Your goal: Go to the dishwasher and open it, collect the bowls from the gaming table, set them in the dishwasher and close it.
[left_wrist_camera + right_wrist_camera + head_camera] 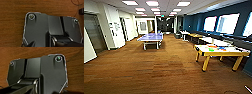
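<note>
The gaming table (224,53) stands at the right of the head view, white-topped with a yellow edge and yellow legs, a few metres ahead of me. Colourful items lie on its top. Among them is a bright green patch (211,49) that looks like one of the bowls; its shape is too blurred to make out. The dishwasher is out of view. Both wrist views look down past the robot's dark plate onto brown carpet (12,25).
A blue table-tennis table (151,38) stands ahead at centre-left. Desks (194,35) line the dark blue window wall on the right. White walls and a grey door (92,32) run along the left. A thin cable (75,3) lies on the carpet near my left arm.
</note>
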Robot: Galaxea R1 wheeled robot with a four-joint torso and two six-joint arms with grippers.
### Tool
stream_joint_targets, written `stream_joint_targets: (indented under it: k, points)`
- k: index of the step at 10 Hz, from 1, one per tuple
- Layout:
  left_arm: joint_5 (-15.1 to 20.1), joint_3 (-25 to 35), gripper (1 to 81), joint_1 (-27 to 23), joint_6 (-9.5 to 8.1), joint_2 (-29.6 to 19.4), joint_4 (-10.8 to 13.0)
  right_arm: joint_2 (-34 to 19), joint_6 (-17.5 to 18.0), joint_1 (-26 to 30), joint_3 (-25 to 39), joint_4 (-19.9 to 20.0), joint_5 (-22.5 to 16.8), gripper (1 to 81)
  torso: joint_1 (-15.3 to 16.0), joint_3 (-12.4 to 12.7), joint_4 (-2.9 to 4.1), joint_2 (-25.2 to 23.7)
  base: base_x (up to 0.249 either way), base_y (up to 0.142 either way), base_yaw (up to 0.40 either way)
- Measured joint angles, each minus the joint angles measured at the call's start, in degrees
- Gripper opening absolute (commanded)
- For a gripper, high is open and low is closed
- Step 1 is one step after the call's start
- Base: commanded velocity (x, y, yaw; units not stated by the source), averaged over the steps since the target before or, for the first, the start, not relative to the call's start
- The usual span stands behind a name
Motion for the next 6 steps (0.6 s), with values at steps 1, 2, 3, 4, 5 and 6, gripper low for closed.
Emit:
stream_joint_targets:
  k: [1,2,3,4,5,6]
  points:
    - [0.0,0.0,81.1,0.0,0.0,0.0,0.0,0.0,0.0,0.0,0.0,0.0,0.0,81.1,0.0,0.0,0.0,0.0,0.224,0.0,0.0]
    - [0.0,0.0,81.1,0.0,0.0,0.0,0.0,0.0,0.0,0.0,0.0,0.0,0.0,81.1,0.0,0.0,0.0,0.0,0.225,0.0,0.0]
    - [0.0,0.0,81.1,0.0,0.0,0.0,0.0,0.0,0.0,-0.1,0.0,0.0,0.0,81.1,0.0,0.0,0.0,0.0,0.224,0.0,0.0]
    - [0.0,0.0,81.1,0.0,0.0,0.1,0.0,0.0,0.0,0.0,0.0,0.0,0.0,81.1,0.0,0.0,0.0,0.0,0.224,0.0,0.0]
    - [0.0,0.0,81.1,0.0,0.0,0.1,0.0,0.0,0.0,0.1,0.0,0.0,0.0,81.1,0.0,0.0,0.0,0.0,0.224,0.0,0.0]
    - [0.0,0.0,81.1,0.0,0.0,0.1,0.0,0.0,0.0,0.1,0.0,0.0,0.0,81.1,0.0,0.0,0.0,0.0,0.224,0.0,0.0]
